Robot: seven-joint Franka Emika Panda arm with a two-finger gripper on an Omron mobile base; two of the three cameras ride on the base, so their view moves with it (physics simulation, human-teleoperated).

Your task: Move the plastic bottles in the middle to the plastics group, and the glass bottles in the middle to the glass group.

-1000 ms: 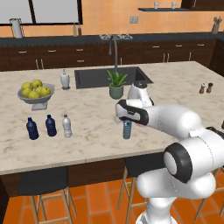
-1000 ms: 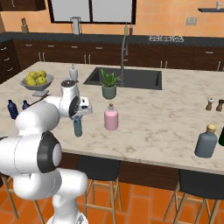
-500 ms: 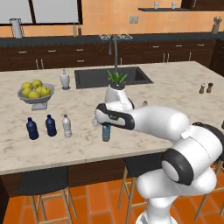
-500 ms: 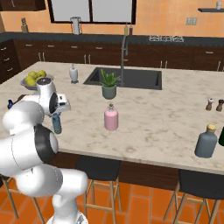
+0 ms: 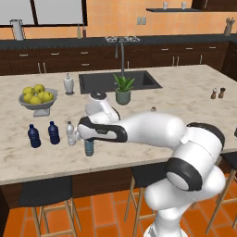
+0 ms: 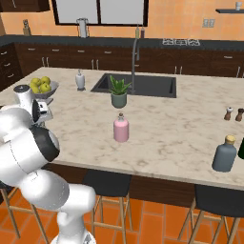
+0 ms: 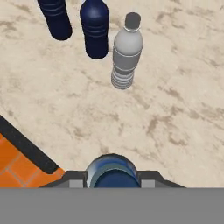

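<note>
My gripper (image 5: 88,139) is shut on the translucent teal-blue plastic bottle (image 5: 88,148), holding it upright by its top just over the counter near the front edge. In the hand view that bottle (image 7: 111,171) sits between my fingertips. The clear-grey plastic bottle (image 7: 126,52) with a dark grey cap stands just beyond, next to the two dark navy bottles (image 7: 94,28) of the plastics group (image 5: 44,135). The pale-pink glass bottle (image 6: 121,129) stands mid-counter. The two tiny brown shakers stand at the far right.
A bowl of yellow-green fruit (image 5: 38,97) and a white bottle (image 5: 68,84) stand behind the navy bottles. A potted plant (image 5: 123,90) sits by the sink (image 5: 115,82). A grey-blue bottle (image 6: 224,153) stands front right. The counter edge (image 7: 26,148) lies close to the held bottle.
My arm has swung left across the counter with the teal bottle, from the middle to a spot just right of the clear bottle, and lower.
</note>
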